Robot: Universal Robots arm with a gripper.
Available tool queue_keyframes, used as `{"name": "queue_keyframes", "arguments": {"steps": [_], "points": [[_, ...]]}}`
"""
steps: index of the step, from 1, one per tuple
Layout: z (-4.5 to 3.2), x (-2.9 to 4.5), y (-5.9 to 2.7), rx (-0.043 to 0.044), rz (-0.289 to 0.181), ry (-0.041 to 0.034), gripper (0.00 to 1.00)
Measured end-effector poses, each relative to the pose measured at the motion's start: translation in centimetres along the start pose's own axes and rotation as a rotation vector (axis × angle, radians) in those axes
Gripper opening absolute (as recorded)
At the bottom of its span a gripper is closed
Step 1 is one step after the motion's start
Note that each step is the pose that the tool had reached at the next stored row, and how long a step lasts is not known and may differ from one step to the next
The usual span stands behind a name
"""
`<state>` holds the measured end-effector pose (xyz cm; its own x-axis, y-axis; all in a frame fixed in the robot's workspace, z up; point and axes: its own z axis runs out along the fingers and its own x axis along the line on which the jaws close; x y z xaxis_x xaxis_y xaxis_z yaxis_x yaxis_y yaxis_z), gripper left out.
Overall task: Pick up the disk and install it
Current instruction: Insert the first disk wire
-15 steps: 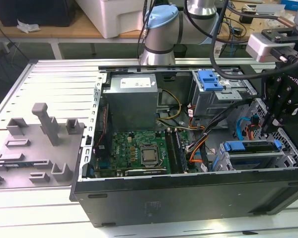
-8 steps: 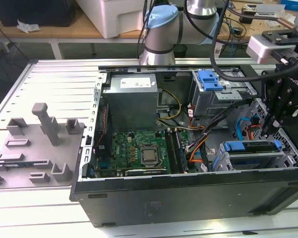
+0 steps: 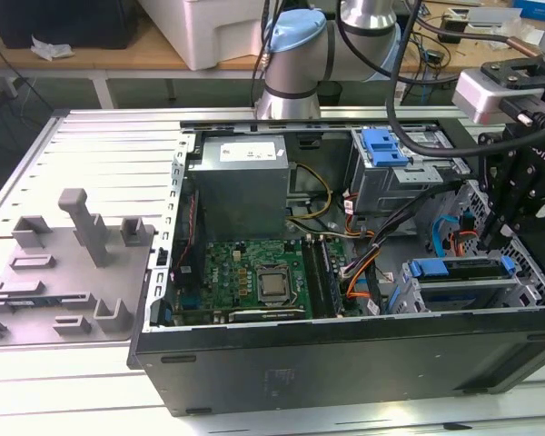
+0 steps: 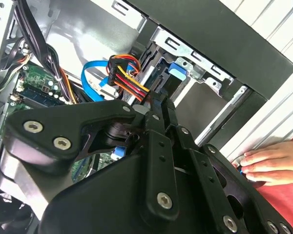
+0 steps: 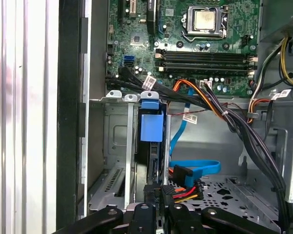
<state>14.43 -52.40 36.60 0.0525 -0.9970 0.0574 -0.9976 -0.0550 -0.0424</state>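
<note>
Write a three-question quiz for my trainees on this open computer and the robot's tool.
1. True or false: the disk stands inside a bay of the computer case.
2. The bracket on the disk is: A red, B blue, C green.
3. In the exterior view, over which side of the case is the tool?

Key: 1 true; 2 B; 3 the exterior view's right.

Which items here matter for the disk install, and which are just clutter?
Job: disk, gripper, drive bay holding the disk.
Lying about: power supply, motherboard, grey fixture plate, a person's hand.
</note>
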Motion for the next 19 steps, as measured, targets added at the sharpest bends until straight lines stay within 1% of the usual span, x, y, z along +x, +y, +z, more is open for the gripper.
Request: {"name": "queue_keyframes", "arguments": {"steps": [3,19], "points": [[0.11,0.03,-0.02,0.0004,-0.007,-0.0001,0.17],[0.88,0.01,0.1,0.0043,-0.008,0.0001,0.17]]}}
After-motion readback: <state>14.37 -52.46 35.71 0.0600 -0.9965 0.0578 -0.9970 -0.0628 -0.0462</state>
